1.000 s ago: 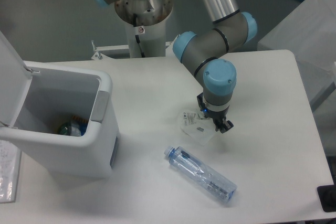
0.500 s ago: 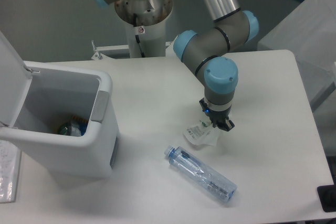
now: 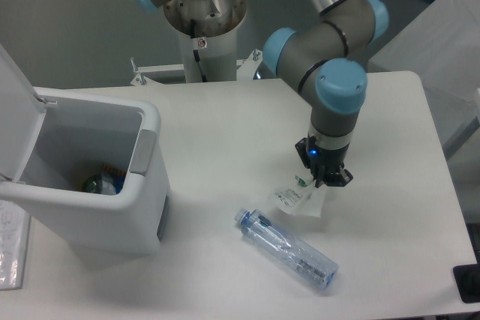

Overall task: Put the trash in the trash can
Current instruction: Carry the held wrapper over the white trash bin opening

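Right of centre, the gripper point(image 3: 324, 178) pinches the wrapper point(image 3: 298, 200), which hangs crumpled just above the table point(image 3: 217, 125), with the bottle point(image 3: 286, 249) lying below it and the open bin point(image 3: 94, 177) at the left.

Your arm point(image 3: 322, 31): reaches in from the rear, elbow bent | wrist point(image 3: 339, 91): pointing straight down | pincer point(image 3: 324, 179): low, fingers closed together
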Available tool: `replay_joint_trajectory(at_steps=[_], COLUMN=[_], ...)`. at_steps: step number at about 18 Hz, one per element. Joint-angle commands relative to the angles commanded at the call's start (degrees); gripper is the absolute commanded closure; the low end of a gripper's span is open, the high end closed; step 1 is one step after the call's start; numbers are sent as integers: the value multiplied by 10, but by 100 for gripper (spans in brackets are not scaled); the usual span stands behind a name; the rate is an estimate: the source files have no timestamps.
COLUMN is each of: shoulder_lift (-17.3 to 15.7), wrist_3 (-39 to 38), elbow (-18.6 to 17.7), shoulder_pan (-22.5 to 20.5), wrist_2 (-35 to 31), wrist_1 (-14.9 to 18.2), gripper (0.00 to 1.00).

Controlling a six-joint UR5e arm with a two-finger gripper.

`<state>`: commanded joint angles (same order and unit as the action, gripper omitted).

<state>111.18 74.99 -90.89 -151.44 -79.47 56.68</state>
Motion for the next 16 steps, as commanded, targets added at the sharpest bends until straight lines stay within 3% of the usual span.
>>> replay_joint_trajectory(at_steps=[5,11,16], shoulder_lift=[-10,-61,-114], wrist_3=[-107,-198,-265], elbow=[58,88,86], shoulder_pan=[1,21,82], wrist_2=[137,209,222], wrist_1=[27,27,28], gripper=[100,100,100])
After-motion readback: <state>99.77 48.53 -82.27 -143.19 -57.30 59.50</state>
